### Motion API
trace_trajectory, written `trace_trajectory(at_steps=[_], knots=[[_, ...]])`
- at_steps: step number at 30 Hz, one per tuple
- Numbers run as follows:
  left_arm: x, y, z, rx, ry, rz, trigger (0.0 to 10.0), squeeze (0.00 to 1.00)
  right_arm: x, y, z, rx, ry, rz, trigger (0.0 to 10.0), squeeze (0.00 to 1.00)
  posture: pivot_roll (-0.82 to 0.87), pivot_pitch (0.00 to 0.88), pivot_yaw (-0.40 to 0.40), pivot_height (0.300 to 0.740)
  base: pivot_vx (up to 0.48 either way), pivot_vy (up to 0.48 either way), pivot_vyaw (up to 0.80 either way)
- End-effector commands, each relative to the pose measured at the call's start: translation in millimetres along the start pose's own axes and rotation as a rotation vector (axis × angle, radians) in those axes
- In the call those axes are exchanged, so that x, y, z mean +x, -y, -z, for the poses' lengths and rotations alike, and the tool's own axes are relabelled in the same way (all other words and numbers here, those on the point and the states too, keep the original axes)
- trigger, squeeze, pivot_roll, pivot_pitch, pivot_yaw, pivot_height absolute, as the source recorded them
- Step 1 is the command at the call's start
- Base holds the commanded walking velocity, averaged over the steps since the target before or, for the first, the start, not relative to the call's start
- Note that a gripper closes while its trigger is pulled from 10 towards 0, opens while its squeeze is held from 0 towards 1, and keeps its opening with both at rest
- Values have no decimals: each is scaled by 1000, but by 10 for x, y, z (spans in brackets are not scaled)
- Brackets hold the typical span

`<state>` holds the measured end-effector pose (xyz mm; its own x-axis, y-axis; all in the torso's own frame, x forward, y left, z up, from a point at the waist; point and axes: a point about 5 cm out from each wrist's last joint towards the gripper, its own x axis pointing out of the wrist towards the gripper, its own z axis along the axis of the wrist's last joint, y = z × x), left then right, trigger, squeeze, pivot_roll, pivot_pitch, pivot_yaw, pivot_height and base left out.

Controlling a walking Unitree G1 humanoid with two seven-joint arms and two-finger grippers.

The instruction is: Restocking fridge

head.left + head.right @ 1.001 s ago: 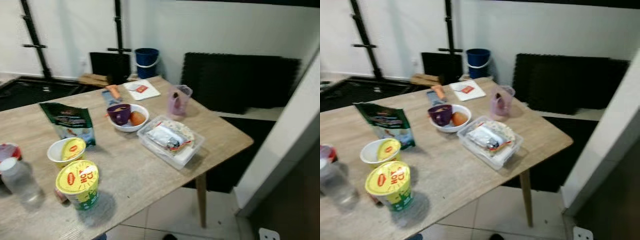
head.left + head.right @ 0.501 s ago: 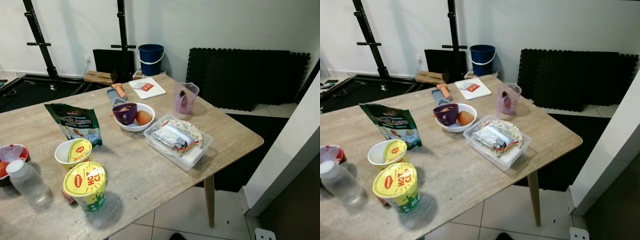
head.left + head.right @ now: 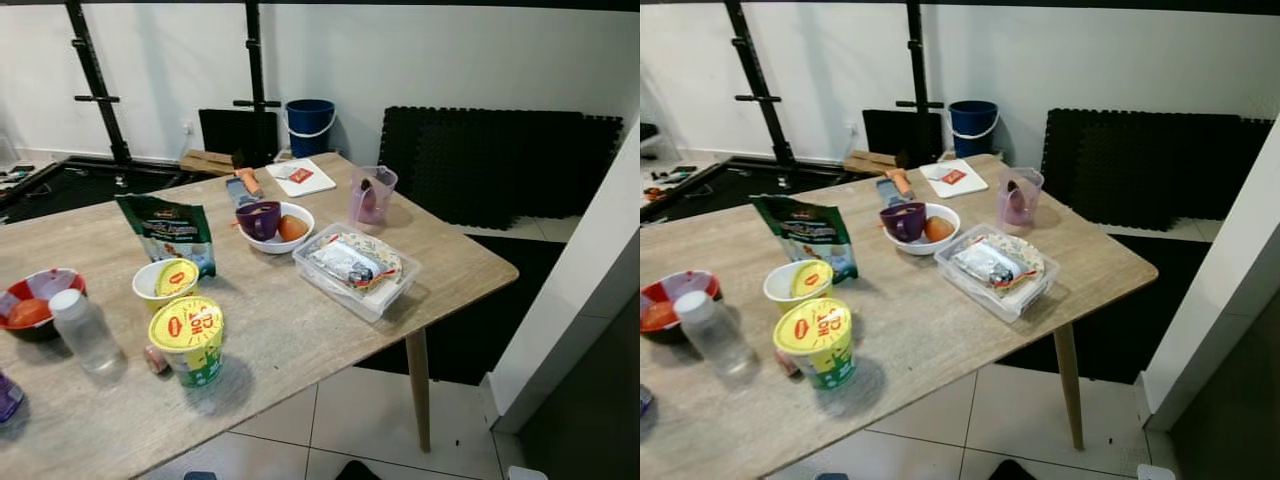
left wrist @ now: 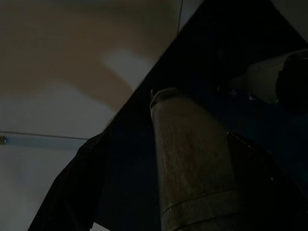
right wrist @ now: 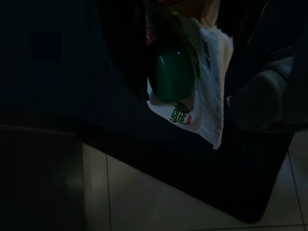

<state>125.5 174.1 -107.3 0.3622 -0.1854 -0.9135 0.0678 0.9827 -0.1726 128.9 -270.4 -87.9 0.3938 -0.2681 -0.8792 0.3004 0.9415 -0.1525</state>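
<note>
While my right gripper (image 5: 192, 62) pinches a juice carton by its top, I can't tell my left gripper's fingers.

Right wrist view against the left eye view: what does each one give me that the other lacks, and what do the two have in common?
Right wrist view: a white juice carton with green print and a red mark, hanging close to the camera in deep shade.
Left eye view: the wooden table carrying a yellow-lidded noodle cup, a green pouch, a clear container of wrapped food, a white bowl and a plastic bottle, plus a blue bucket by the wall.
Both: pale floor tiles.
</note>
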Motion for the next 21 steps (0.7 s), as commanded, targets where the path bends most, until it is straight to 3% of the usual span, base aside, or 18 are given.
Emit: trace_trajectory(at_steps=[1,14,21], knots=[[11,46,35,8,-17,6,10000,0,1,-17,1,-5,-4,-6,10000,0,-34,0,-10,740,-289,0,0],[15,56,27,16,-18,7,10000,0,1,-26,11,-12,-10,-9,10000,0,-34,0,-9,740,-301,0,0],[-19,-44,71,10,-26,-4,10000,0,1,-28,13,-15,-11,-10,10000,0,-34,0,-9,740,-307,0,0]])
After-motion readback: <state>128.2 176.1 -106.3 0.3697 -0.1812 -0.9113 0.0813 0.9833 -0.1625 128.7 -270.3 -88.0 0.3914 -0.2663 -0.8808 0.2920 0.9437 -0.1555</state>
